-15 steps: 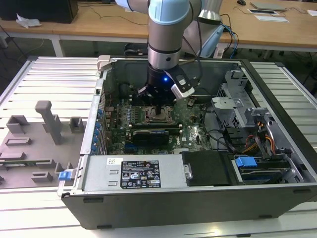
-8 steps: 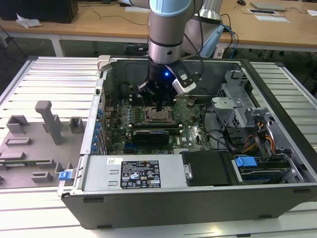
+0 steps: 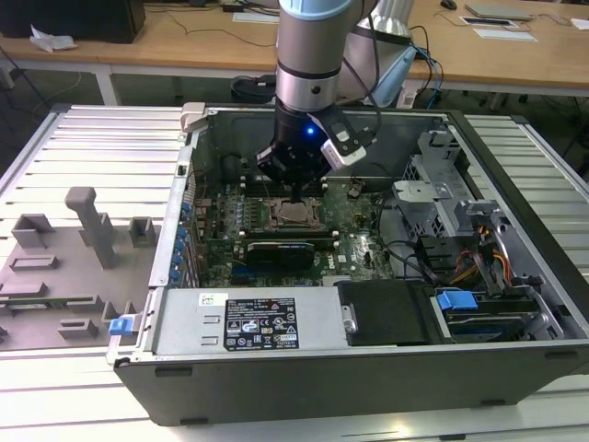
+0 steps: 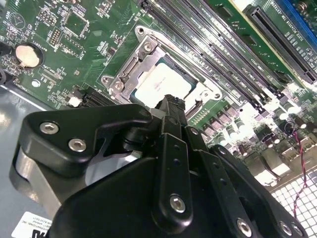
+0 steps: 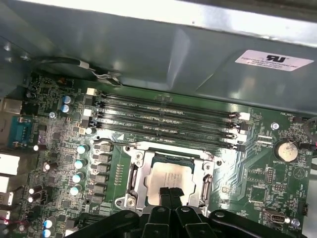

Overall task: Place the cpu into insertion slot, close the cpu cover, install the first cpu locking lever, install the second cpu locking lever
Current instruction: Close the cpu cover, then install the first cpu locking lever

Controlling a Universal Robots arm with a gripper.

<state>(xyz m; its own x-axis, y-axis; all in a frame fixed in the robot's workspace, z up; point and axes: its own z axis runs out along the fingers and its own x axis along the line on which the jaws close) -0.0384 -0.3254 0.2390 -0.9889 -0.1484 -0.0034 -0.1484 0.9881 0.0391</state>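
Observation:
The cpu (image 5: pixel 171 177) (image 4: pixel 159 83) lies flat in the insertion slot (image 5: pixel 173 157), silvery top up, on the green board. The cpu cover (image 5: pixel 134 173) (image 4: pixel 130 67) lies down around it as a silvery frame, with the chip showing through its cut-out. My gripper (image 5: pixel 171 194) (image 4: pixel 172 105) is shut with nothing between the fingertips. It hovers at the chip's edge; I cannot tell whether it touches. In the exterior view the gripper (image 3: pixel 299 191) hangs straight over the socket (image 3: pixel 294 216) inside the open computer case.
Long black memory slots (image 5: pixel 168 119) run beside the socket. A coin battery (image 5: pixel 286 151) sits on the board. The case's metal walls (image 3: pixel 184 184) surround the board, with a drive cage (image 3: pixel 433 203) and cables toward the exterior view's right. A grey fixture tray (image 3: pixel 64 267) lies at its left.

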